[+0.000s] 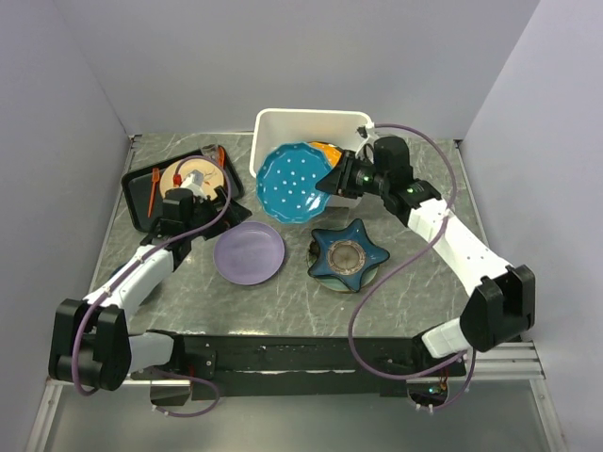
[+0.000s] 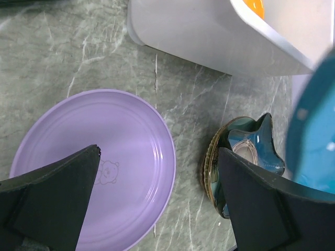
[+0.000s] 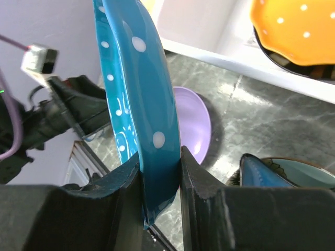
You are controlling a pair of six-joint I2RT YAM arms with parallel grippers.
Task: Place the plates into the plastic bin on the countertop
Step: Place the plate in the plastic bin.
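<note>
My right gripper (image 1: 336,179) (image 3: 160,157) is shut on the rim of the blue dotted plate (image 1: 292,184) (image 3: 136,78), holding it tilted on edge in the air just in front of the white plastic bin (image 1: 283,118) (image 3: 209,31). An orange dotted plate (image 1: 327,149) (image 3: 293,31) lies in the bin. A purple plate (image 1: 249,252) (image 2: 120,130) and a navy star-shaped plate (image 1: 349,252) (image 2: 251,149), stacked on another plate, lie on the grey countertop (image 1: 424,282). My left gripper (image 1: 200,193) (image 2: 157,157) is open and empty, above the purple plate's back edge.
A black tray (image 1: 137,193) with a beige plate (image 1: 193,174) and orange utensils sits at the back left, under my left wrist. Grey walls close in the back and both sides of the countertop.
</note>
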